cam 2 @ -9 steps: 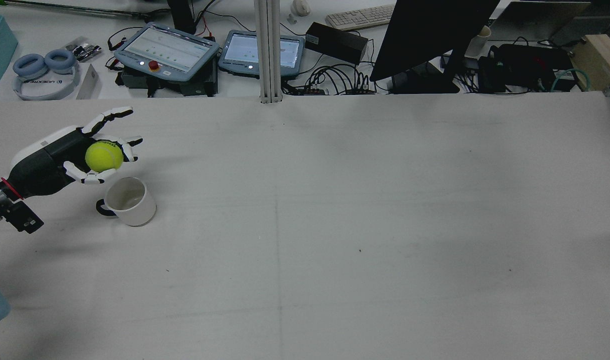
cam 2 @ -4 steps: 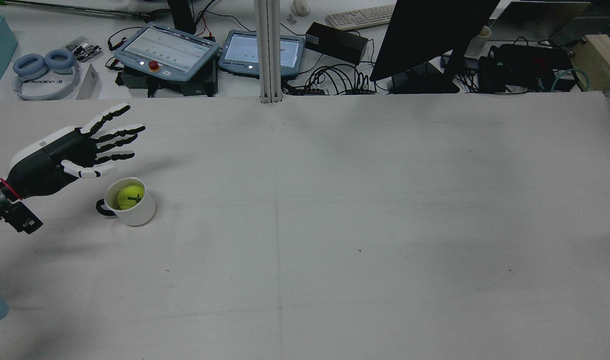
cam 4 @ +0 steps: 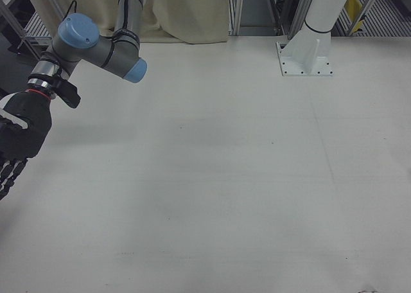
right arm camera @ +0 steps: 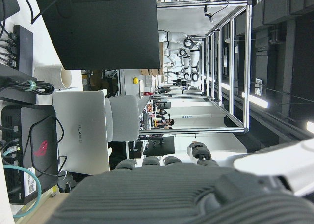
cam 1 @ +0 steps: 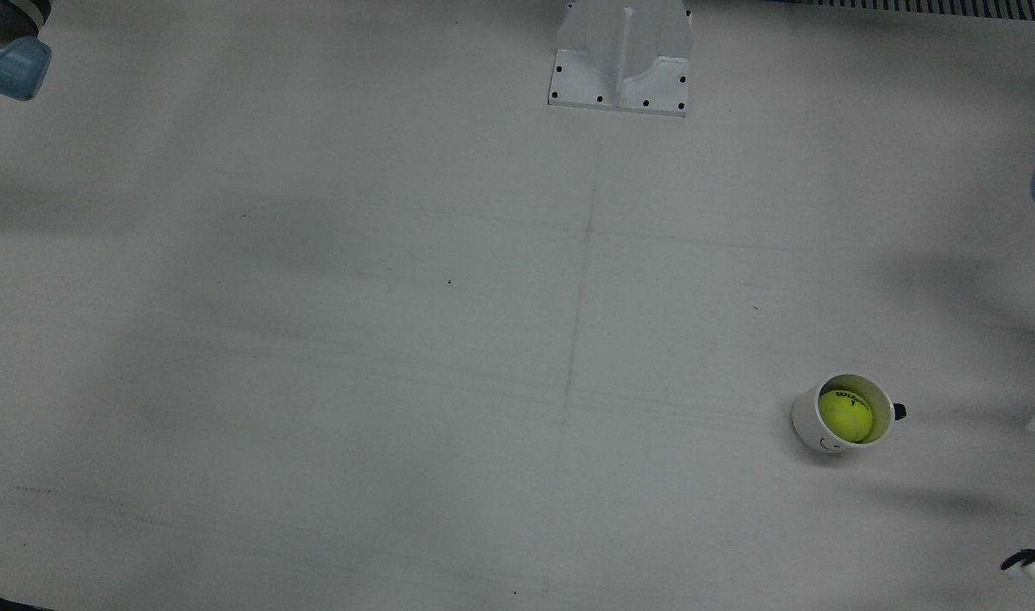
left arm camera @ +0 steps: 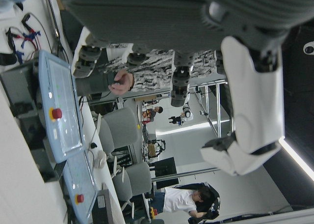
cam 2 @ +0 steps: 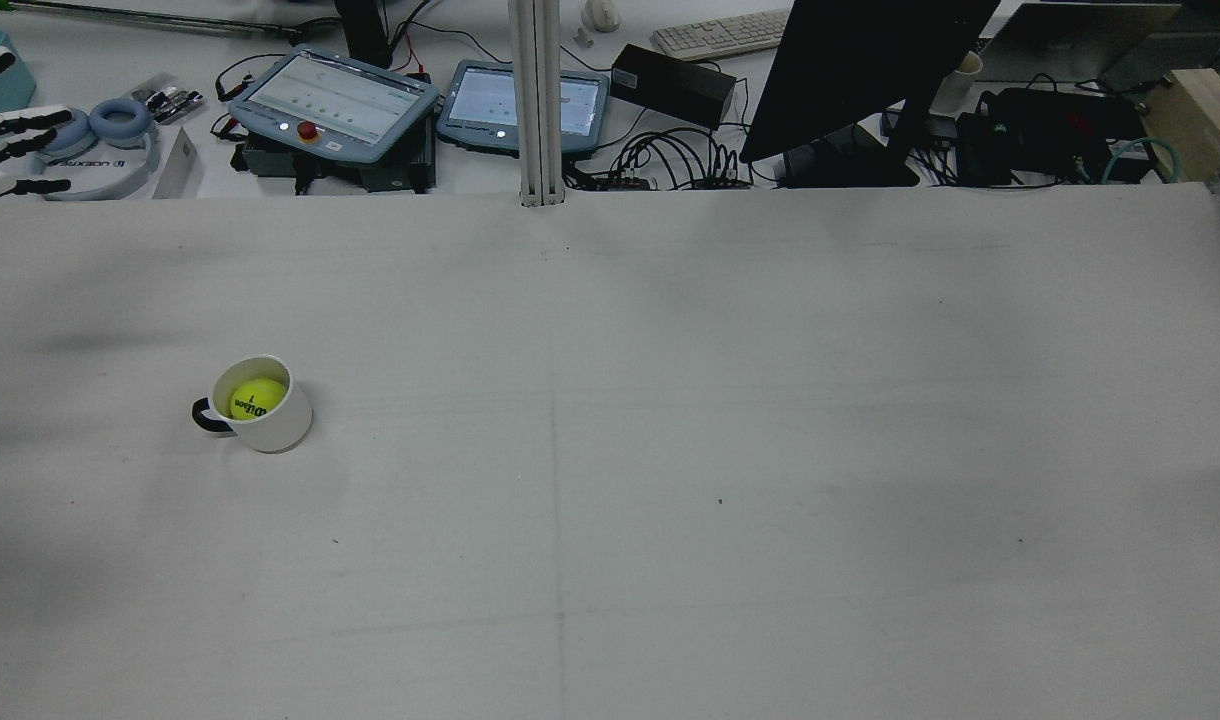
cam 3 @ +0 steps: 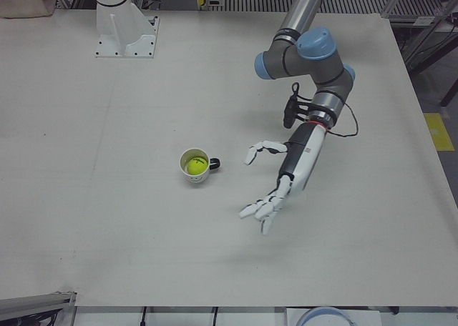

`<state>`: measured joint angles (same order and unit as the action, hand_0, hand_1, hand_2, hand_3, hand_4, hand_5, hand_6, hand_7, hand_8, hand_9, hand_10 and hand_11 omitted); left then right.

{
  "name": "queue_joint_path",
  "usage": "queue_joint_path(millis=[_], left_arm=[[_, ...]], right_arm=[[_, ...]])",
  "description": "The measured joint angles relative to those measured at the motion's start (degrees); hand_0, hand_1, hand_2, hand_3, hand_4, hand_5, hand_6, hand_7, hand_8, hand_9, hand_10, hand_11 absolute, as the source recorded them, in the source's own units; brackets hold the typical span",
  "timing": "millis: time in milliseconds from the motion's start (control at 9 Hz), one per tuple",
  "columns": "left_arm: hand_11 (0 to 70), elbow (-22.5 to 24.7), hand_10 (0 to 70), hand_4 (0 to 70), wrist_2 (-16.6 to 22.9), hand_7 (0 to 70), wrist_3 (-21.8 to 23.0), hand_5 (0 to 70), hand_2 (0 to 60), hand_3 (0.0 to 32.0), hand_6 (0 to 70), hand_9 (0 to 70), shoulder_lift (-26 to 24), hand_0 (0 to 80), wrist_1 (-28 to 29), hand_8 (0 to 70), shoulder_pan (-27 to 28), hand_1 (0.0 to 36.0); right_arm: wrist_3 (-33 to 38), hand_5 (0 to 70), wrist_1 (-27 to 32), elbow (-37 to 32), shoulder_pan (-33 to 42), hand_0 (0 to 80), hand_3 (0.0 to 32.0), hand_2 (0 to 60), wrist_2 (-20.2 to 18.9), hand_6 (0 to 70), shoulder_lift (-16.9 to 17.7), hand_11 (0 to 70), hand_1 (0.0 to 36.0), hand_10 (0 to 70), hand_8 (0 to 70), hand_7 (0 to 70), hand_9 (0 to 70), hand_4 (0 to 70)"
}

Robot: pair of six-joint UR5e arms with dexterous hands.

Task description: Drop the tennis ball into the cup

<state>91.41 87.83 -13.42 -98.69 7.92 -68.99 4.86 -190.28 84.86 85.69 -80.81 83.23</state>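
The yellow tennis ball point(cam 2: 258, 397) lies inside the white cup point(cam 2: 275, 428), which stands upright on the table's left part in the rear view, its dark handle pointing left. Ball point(cam 3: 195, 166) and cup point(cam 3: 195, 177) also show in the left-front view, and ball point(cam 1: 845, 416) and cup point(cam 1: 810, 428) in the front view. My left hand point(cam 3: 275, 186) is open and empty, fingers spread, raised well away from the cup; only its fingertips point(cam 2: 10, 125) show at the rear view's left edge. My right hand point(cam 4: 16, 145) is open and empty at the right-front view's left edge.
A white pedestal stands at the table's robot side. Beyond the table's far edge in the rear view are teach pendants point(cam 2: 335, 100), a dark monitor point(cam 2: 860, 70), headphones point(cam 2: 100, 150) and cables.
The left hand opened and the ball fell into the cup. The hand then drew back up and to the left, almost out of the rear view. The cup stayed in place.
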Motion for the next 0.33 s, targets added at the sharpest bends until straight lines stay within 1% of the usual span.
queue_joint_path(millis=[111, 222, 333], left_arm=[[15.4, -1.3, 8.5, 0.0, 0.8, 12.7, 0.1, 15.7, 39.1, 28.0, 29.7, 1.5, -0.1, 59.3, -0.1, 9.4, -4.3, 32.1], [15.5, -2.1, 8.6, 0.0, 1.2, 14.0, 0.2, 15.2, 36.2, 27.8, 26.0, 2.0, -0.1, 60.3, -0.2, 8.8, -7.5, 32.6], [15.8, -2.5, 8.9, 0.0, 1.4, 11.9, 0.3, 18.2, 37.7, 27.2, 41.7, 2.0, 0.0, 60.9, -0.3, 12.0, -9.2, 31.8]], right_arm=[[0.0, 0.0, 0.0, 0.1, 0.0, 0.0, 0.0, 0.0, 0.0, 0.0, 0.0, 0.0, 0.0, 0.0, 0.0, 0.0, 0.0, 0.0], [0.0, 0.0, 0.0, 0.1, 0.0, 0.0, 0.0, 0.0, 0.0, 0.0, 0.0, 0.0, 0.0, 0.0, 0.0, 0.0, 0.0, 0.0], [0.0, 0.0, 0.0, 0.1, 0.0, 0.0, 0.0, 0.0, 0.0, 0.0, 0.0, 0.0, 0.0, 0.0, 0.0, 0.0, 0.0, 0.0]])
